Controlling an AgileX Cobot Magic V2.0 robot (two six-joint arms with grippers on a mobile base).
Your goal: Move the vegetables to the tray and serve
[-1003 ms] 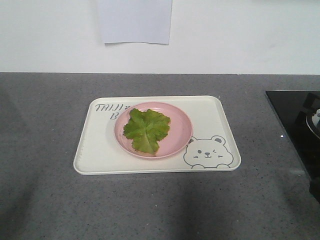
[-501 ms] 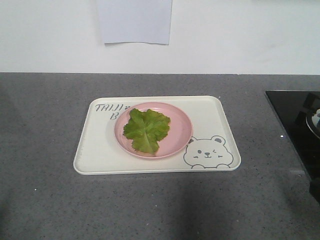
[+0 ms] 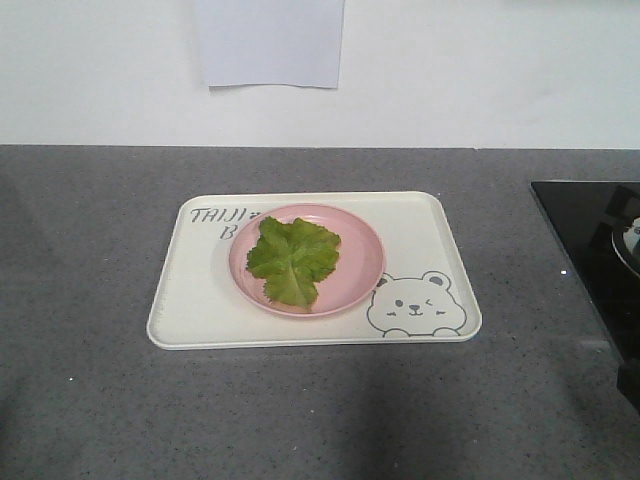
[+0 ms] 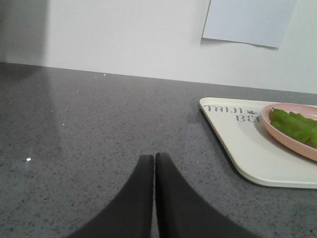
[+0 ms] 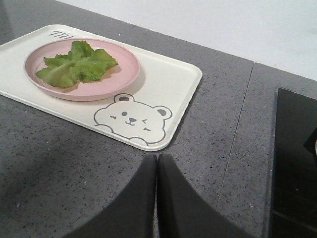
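On the grey table (image 3: 90,400), front view: lettuce leaf (image 3: 293,258) lies on pink plate (image 3: 355,245) atop cream tray (image 3: 440,250) | left wrist: left claw (image 4: 154,161) closed, empty, above bare table left of tray | right wrist: right claw (image 5: 157,161) closed, empty, near tray's bear corner.

green lettuce leaf (image 3: 293,260) flat on a pink plate (image 3: 360,262) atop the cream bear tray (image 3: 420,225) on grey counter (image 3: 90,220)

Left gripper (image 4: 154,157) and right gripper (image 5: 157,157) each show two smooth matte-black fingers, broad at the base and curving to narrow tips, with no visible cables, screws or markings.
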